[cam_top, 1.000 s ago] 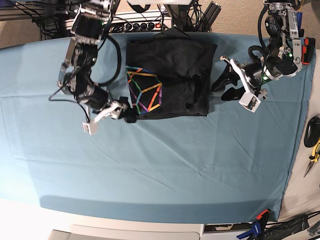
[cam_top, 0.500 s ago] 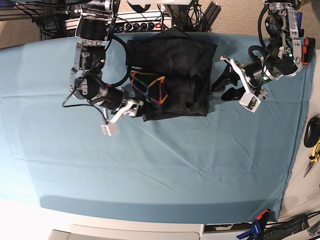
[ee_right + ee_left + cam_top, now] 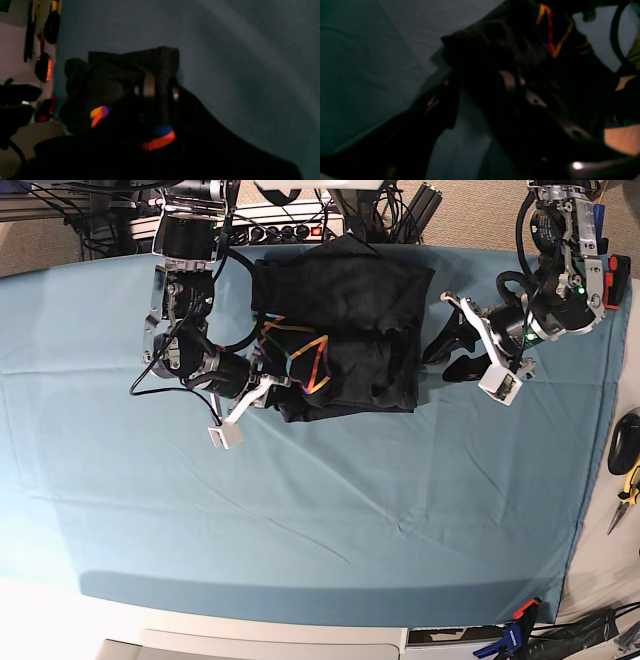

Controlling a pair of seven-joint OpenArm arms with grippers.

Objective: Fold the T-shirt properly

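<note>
Two arms noted over teal table cloth (image 3: 300, 510), both near far edge. Saw T-shirt (image 3: 350, 330) lying on cloth at far middle, black, partly folded into a rough rectangle, wrinkled and bunched along its near half. Spotted rainbow print (image 3: 300, 355) on the side nearest right arm, lines buckled, fabric there raised off the cloth.

Found right gripper (image 3: 268, 387) at that printed edge, touching it. Checked right wrist view: dim, but showed black fabric heaped up around the fingertips, w/ coloured bits of print draped across gripper body lower in frame. Judged jaws nearly closed, pinching a fold of the shirt's edge; couldn't make out how much fabric sat between them.

Found left gripper (image 3: 447, 356) just beside opposite edge of shirt, angled down twd the cloth. Saw both black fingers spread apart, nothing between them but table cloth, so open and empty. Left wrist view very dark and blurred; made out only shirt's corner ahead of the fingers and some orange-red print lines beyond.

Also noted power strip (image 3: 290, 225) behind far edge and pliers (image 3: 625, 495) off the cloth on the left arm's side, well apart from shirt.
</note>
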